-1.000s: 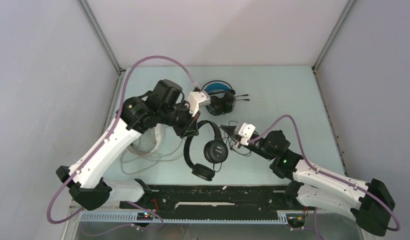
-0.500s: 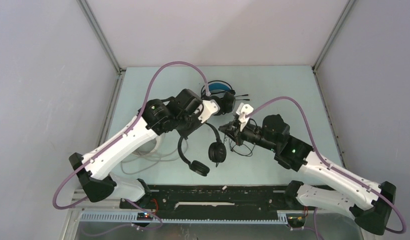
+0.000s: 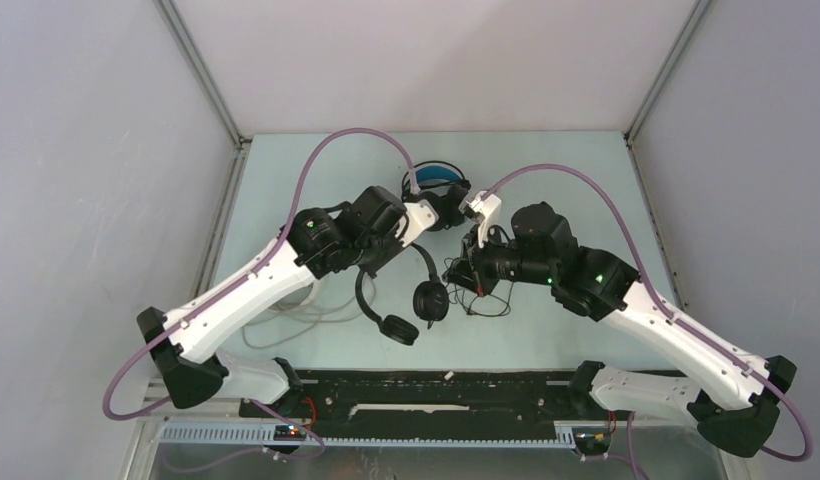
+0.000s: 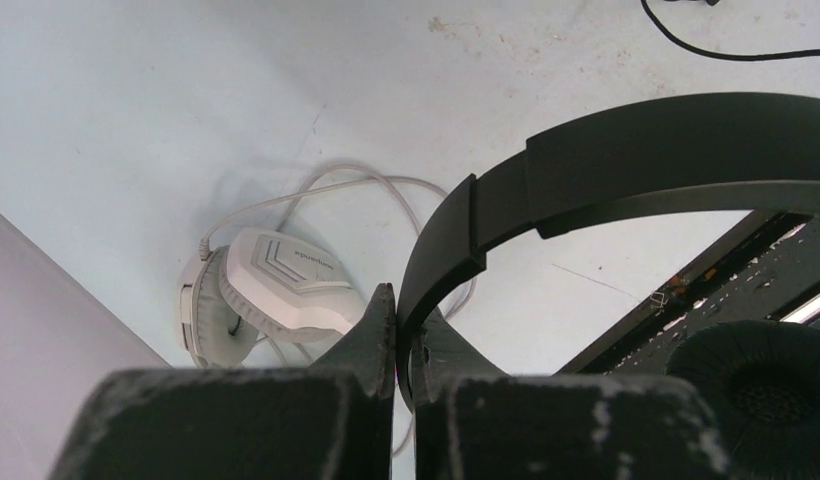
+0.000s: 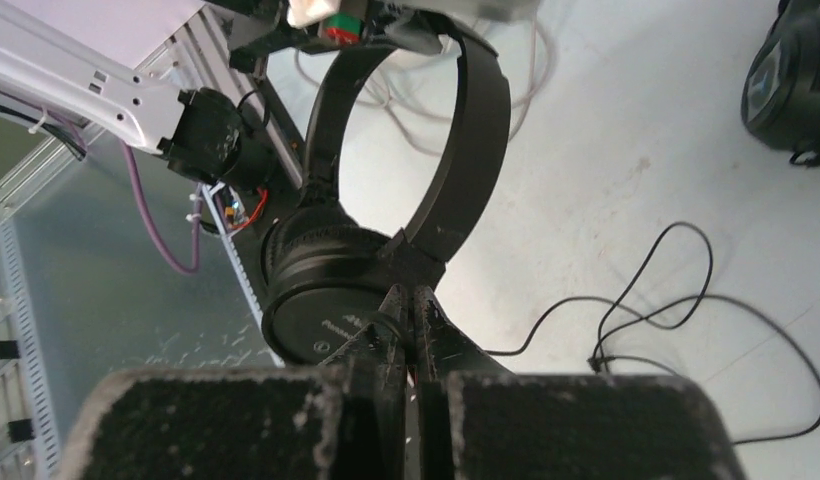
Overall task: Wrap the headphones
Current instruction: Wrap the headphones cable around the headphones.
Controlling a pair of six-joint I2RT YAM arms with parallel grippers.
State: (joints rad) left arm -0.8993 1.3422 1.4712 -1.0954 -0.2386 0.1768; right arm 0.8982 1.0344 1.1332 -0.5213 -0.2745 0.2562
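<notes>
The small all-black headphones point(image 3: 429, 300) hang tilted above the table, held at the headband point(image 4: 626, 160) by my left gripper point(image 3: 384, 262) point(image 4: 403, 315), which is shut on it. Both ear cups dangle below. My right gripper point(image 3: 454, 272) point(image 5: 412, 312) sits tight against one ear cup point(image 5: 321, 290) and is shut on the thin black cable point(image 5: 646, 300) where it leaves the cup. The rest of the cable lies in loose loops on the table point(image 3: 491, 300). The white headphones point(image 4: 271, 295) lie under my left arm. The blue-banded headphones point(image 3: 438, 182) point(image 5: 791, 75) rest further back.
White cable point(image 3: 286, 315) of the white pair loops over the table beside my left arm. A black rail point(image 3: 436, 385) runs along the near edge. Grey walls close in the pale table point(image 3: 566, 170) on three sides.
My left gripper has carried the black headphones down, and they still hang. My right gripper has swung to the front and slightly up by the ear cup, cable still in it.
</notes>
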